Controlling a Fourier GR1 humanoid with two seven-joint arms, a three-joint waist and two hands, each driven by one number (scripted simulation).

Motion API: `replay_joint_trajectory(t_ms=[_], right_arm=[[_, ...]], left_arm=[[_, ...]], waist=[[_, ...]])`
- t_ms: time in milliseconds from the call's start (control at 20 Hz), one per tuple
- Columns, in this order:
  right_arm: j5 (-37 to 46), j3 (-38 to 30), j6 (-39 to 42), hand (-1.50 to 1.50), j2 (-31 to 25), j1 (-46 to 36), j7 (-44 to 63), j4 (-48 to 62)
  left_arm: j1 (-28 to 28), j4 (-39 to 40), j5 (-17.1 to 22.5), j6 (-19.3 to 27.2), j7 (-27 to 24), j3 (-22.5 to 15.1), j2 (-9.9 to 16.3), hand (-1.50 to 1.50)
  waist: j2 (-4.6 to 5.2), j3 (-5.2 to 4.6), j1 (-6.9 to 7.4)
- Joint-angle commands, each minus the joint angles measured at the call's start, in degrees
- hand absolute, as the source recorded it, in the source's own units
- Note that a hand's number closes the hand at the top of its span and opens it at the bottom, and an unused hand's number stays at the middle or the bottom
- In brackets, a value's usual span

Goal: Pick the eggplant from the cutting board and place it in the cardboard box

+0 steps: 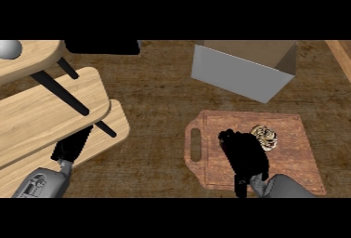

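The eggplant (264, 136) lies on the cutting board (295, 153), toward its upper middle, and it shows as a small pale, mottled lump — not the dark smooth skin one would expect, so its true outline is hard to read from here. The right hand (241, 151) is over the board, just beside the eggplant on its left and touching or nearly so; the fingers point away from the robot, lying straight and close together, not curled round anything. Whether the thumb reaches the eggplant I cannot tell, since the dark hand hides that side.

Judging by its size against the hand, the eggplant should be light and fairly stiff, with a rounded body that could roll or slip out of a pinch. The safest hold is probably across its middle — fingers on one side, thumb on the other.

The cardboard box (237, 74) stands open beyond the board, only a narrow gap from it. The left hand (70, 148) rests low at the left, fingers straight, near a wooden stool (48, 107).
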Motion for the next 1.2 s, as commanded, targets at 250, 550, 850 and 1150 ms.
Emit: replay_joint_trajectory(t_ms=[250, 550, 850, 1150], right_arm=[[3.87, -7.13, -7.29, 1.5, 18.4, -11.07, 12.23, 11.11], [13.62, -7.69, -11.88, 1.5, 19.1, -18.93, 15.23, 16.21], [17.48, -7.87, -9.02, 1.5, 23.11, -23.03, 19.52, 9.33], [17.27, -8.84, -4.64, 1.5, 25.97, -27.4, 22.41, -1.12]], left_arm=[[-5.37, -3.22, -0.59, -2.89, -2.83, -3.16, -3.76, 0.0], [-4.77, -5.74, -0.62, -3.19, -0.56, -3.99, -4.13, 0.0], [-4.51, -5.54, 0.17, -4.59, -0.73, -1.39, -1.49, 0.0], [-4.69, -4.31, -1.61, -2.41, -1.41, -2.08, -3.65, 0.0]], waist=[[0.34, 1.31, 0.37], [-0.16, 1.35, 0.08], [-0.49, 1.31, -0.88], [-0.67, 1.3, -1.73]])
